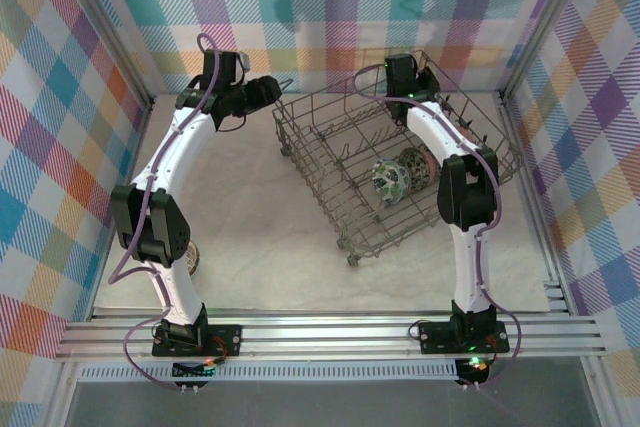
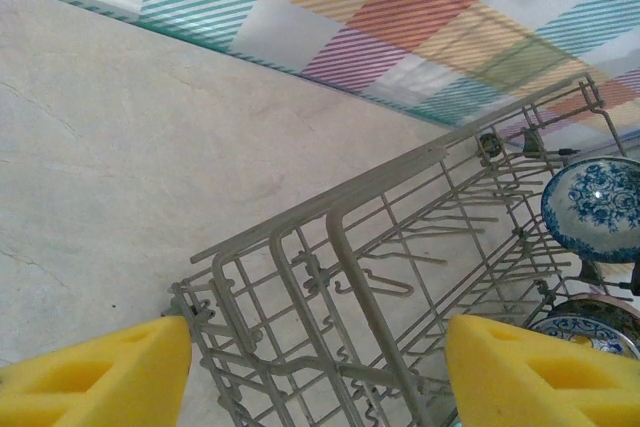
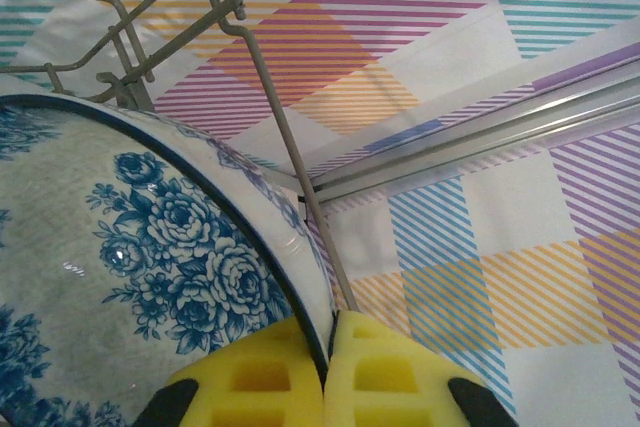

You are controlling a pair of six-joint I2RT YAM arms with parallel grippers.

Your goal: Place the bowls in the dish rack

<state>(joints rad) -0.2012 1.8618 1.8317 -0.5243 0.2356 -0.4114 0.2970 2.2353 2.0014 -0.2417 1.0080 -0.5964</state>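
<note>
Right gripper (image 3: 325, 372): clenched on the rim of the blue-white floral bowl (image 3: 130, 277), yellow pads pinching the edge from both sides. The bowl sits up and left of the fingers, tilted on edge, with a dish rack (image 3: 268, 87) wire just behind it.

In the left wrist view, the same bowl (image 2: 595, 207) is over the rack's far side, above a second blue-patterned bowl (image 2: 590, 325).

Left gripper (image 2: 320, 377): released, pads wide apart and nothing held. It's at the rack's (image 2: 400, 247) corner; can't tell if they touch.

In the top view, the green bowl (image 1: 388, 183) and brown bowl (image 1: 412, 160) stand on edge in the rack (image 1: 330, 152). One more bowl (image 1: 190, 259) is on the table (image 1: 270, 237), half hidden by the left arm.
</note>
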